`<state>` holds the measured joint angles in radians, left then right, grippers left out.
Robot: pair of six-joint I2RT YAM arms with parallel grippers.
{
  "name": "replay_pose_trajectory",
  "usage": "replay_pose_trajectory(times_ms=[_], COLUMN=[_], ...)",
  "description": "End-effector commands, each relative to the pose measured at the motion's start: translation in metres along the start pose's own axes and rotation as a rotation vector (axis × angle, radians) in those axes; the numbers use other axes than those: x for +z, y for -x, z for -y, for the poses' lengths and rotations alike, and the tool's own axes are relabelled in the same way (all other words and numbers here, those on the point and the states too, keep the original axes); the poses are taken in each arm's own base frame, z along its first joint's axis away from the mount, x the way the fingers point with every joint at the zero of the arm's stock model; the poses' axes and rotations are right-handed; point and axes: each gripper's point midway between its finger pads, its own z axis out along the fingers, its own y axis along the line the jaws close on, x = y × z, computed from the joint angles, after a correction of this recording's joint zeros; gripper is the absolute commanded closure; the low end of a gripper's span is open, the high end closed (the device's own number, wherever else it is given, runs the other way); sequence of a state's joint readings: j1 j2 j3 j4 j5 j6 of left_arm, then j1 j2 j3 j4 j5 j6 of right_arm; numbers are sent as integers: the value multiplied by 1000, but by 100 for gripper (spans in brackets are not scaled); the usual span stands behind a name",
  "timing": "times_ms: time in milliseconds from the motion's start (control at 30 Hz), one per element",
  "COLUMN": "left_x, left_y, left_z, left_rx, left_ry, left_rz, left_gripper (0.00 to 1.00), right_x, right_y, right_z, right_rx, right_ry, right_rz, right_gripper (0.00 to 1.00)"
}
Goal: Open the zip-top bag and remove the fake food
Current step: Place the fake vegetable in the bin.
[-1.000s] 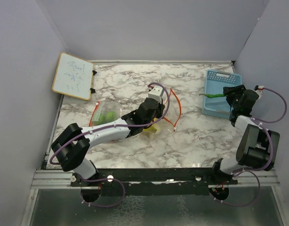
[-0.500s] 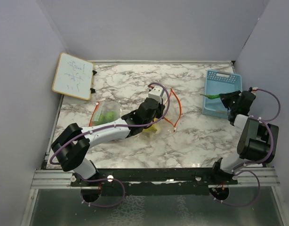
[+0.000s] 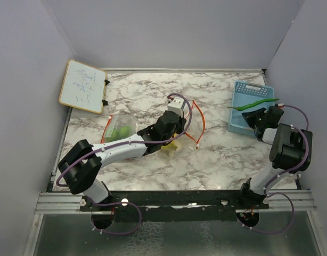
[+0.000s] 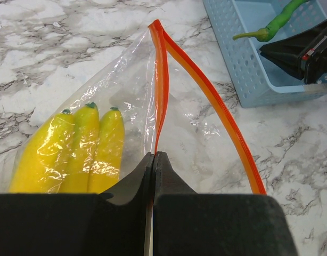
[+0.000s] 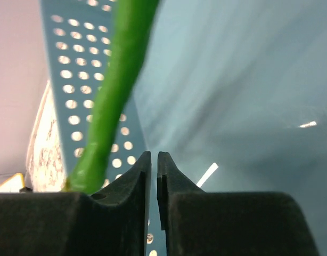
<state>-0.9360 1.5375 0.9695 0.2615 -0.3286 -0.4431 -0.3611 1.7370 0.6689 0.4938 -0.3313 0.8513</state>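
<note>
The clear zip-top bag [image 4: 126, 90] lies on the marble table, its orange zip strip [image 4: 217, 106] spread into an open loop. My left gripper [image 4: 154, 156] is shut on the near side of that strip. Inside the bag is a yellow banana bunch [image 4: 78, 149]; a lime-green fruit [image 3: 120, 130] is in a separate bag to the left. A long green chili pepper [image 3: 254, 104] lies across the light-blue basket [image 3: 239, 121]. My right gripper [image 5: 154, 154] is shut on nothing, low inside the basket, with the pepper [image 5: 115, 90] just left of its left finger.
A small whiteboard [image 3: 83, 85] leans at the back left. Grey walls close in the table on three sides. The basket [image 4: 243, 69] stands near the right wall, past the bag's mouth.
My right gripper has shut and drawn back toward the basket's near edge, leaving the green chili pepper lying across the basket. The left arm and the bag have not moved.
</note>
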Motion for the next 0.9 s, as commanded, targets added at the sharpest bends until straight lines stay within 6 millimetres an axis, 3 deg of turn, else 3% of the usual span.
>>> replay_pose_trajectory(times_ms=[0, 100, 200, 533, 867], left_x=[-2, -2, -2, -6, -3], left_y=[7, 6, 4, 7, 4], left_z=[4, 5, 5, 2, 3], left_rx=[-16, -21, -23, -24, -33], left_ry=[-24, -31, -34, -22, -23], left_rz=[22, 22, 19, 29, 18], left_gripper=[100, 100, 100, 100, 100], right_x=[-21, -33, -38, -21, 11], right_y=[23, 28, 32, 38, 40], right_z=[-38, -49, -56, -56, -43], right_rx=[-75, -92, -95, -61, -14], right_ry=[109, 129, 144, 145, 120], right_rz=[72, 94, 105, 96, 78], right_gripper=[81, 68, 63, 38, 41])
